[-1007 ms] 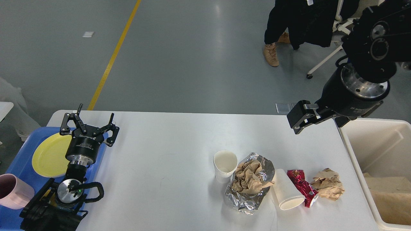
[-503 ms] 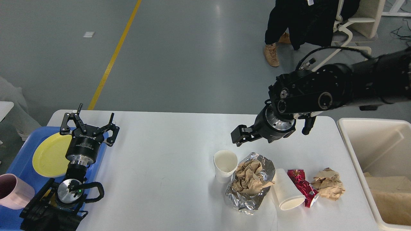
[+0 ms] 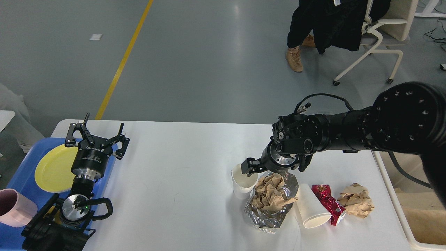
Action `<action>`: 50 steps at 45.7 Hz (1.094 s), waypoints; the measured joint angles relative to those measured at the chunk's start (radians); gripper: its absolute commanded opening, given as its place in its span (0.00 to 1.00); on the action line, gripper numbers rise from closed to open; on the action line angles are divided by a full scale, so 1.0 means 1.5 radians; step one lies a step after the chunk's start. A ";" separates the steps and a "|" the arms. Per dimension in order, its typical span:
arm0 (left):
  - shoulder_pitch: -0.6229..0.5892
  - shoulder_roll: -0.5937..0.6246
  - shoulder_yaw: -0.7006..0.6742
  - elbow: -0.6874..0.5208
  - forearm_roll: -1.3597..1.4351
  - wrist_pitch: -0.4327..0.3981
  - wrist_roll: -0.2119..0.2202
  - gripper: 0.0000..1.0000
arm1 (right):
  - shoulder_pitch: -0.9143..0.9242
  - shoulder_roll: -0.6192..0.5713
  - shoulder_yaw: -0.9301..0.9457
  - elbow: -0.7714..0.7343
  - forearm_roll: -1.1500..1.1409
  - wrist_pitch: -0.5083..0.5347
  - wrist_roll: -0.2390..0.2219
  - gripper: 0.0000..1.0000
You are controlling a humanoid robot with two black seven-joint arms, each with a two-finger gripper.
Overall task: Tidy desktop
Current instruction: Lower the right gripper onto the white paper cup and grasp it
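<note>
The white desktop [image 3: 174,164] carries a cluster of litter right of centre: an upright white paper cup [image 3: 243,183], crumpled foil holding brown paper [image 3: 270,198], a paper cup lying on its side [image 3: 312,207], a crumpled red wrapper [image 3: 327,202] and a brown paper wad [image 3: 356,204]. My right gripper [image 3: 250,166] reaches in from the right and sits at the upright cup's far rim. It looks dark and its two fingers stand apart, open. My left gripper [image 3: 102,127] stands open and empty at the desktop's left edge, far from the litter.
A blue tray [image 3: 21,174] at the left holds a yellow plate [image 3: 52,169] and a pink mug [image 3: 14,207]. A cream bin [image 3: 390,198] with brown paper inside stands at the right edge. A person and an office chair are on the floor beyond.
My right arm has swung down and left from above the bin side to the upright cup's rim. The left arm and the litter have stayed put.
</note>
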 measured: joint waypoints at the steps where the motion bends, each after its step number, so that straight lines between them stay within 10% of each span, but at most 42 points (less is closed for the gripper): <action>1: 0.000 0.000 0.000 0.000 0.000 0.000 0.000 0.96 | -0.003 0.004 0.001 -0.005 0.000 -0.003 0.000 1.00; 10: 0.000 0.000 0.000 0.000 0.000 0.000 0.000 0.96 | -0.059 0.047 0.004 -0.061 -0.003 -0.045 0.000 0.86; 24: 0.000 0.000 0.000 0.000 0.000 0.000 0.000 0.96 | -0.098 0.055 0.001 -0.090 -0.010 -0.061 0.000 0.00; 50: 0.000 0.000 0.000 0.000 0.000 0.000 0.001 0.96 | -0.089 0.049 0.002 -0.084 -0.006 -0.061 -0.043 0.00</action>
